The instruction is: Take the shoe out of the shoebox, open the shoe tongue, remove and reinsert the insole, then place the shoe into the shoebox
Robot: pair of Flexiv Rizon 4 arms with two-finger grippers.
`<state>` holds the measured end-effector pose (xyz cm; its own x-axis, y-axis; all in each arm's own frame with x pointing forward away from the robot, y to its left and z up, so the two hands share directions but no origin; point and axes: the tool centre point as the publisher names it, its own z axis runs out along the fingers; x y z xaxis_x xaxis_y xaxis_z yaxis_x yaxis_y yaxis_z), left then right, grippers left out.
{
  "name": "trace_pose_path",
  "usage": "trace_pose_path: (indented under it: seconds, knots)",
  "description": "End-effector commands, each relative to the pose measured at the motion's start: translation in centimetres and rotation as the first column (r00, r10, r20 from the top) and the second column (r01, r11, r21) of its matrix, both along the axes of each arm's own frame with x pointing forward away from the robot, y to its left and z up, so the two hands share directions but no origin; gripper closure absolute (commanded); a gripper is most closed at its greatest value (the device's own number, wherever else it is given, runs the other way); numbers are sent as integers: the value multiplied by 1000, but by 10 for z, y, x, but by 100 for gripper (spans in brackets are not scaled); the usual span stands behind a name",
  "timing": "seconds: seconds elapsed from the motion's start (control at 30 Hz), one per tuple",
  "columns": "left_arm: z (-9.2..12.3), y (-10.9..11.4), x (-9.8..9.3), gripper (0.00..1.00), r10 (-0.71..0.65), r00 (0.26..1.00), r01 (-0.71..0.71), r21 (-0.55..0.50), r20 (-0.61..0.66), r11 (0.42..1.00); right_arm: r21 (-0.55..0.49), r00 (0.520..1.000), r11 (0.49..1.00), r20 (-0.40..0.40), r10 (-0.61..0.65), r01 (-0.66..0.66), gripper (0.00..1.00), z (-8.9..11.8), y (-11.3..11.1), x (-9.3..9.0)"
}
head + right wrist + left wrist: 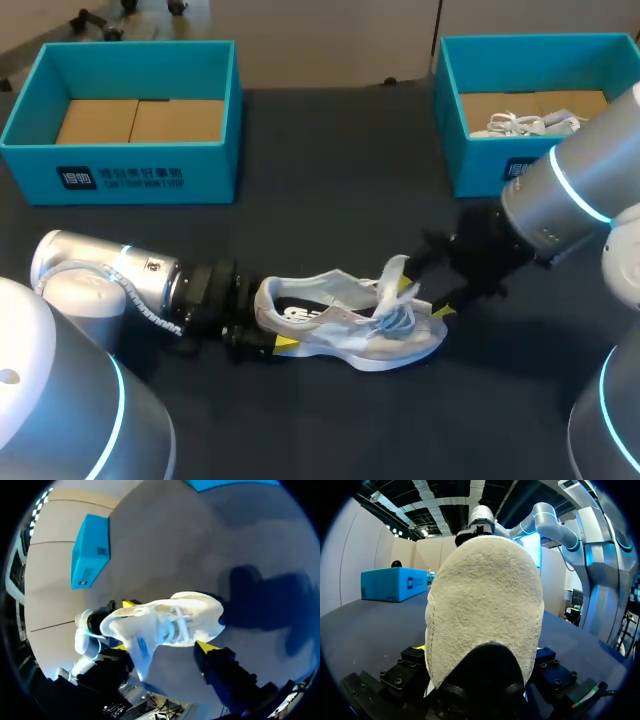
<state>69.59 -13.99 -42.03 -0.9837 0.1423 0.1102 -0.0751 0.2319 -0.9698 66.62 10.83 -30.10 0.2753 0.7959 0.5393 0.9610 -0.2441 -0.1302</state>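
Observation:
A white and grey shoe [340, 325] lies on its sole in the middle of the dark table, toe to the right. Its tongue [393, 275] stands pulled up and the laces hang loose. My left gripper [272, 322] holds the heel from both sides; in the left wrist view the heel [485, 610] fills the space between the fingers and hides their tips. My right gripper [424, 300] is open at the shoe's front, one yellow tip on each side of the laces. In the right wrist view the tongue [140, 647] points toward the camera, beside one yellow fingertip [206, 647].
A teal shoebox [125, 170] with a cardboard floor stands at the back left. A second teal shoebox [470, 160] at the back right holds another white shoe [525, 123]. Bare dark tabletop lies between the boxes and in front of the shoe.

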Motion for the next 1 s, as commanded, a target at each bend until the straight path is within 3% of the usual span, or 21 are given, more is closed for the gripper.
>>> trace_pose_path:
  seconds: [0.03,0.37,0.73,0.77,0.83,0.97,1.0]
  knots:
    - [-2,-1,0,100,-1,1000,1,2,-1,1000,-169,999,985,-19,33,-36,0,40,11,-2]
    - [-2,-1,0,100,-1,1000,1,2,-1,1000,-356,984,917,-53,173,-180,0,89,47,12]
    - [-2,-1,0,100,-1,1000,1,2,-1,1000,-550,888,705,-177,426,-448,0,116,91,33]
    - [-2,-1,0,100,-1,1000,1,2,-1,1000,-556,876,687,-188,444,-468,8,116,94,35]
    - [-2,-1,0,100,-1,1000,1,2,-1,1000,-567,853,653,-200,482,-502,45,116,98,38]
    - [-2,-1,0,100,-1,1000,1,2,-1,1000,-581,803,593,-197,563,-558,63,116,104,39]
    - [-2,-1,0,100,-1,1000,1,2,-1,1000,-582,792,583,-192,579,-567,73,116,104,39]
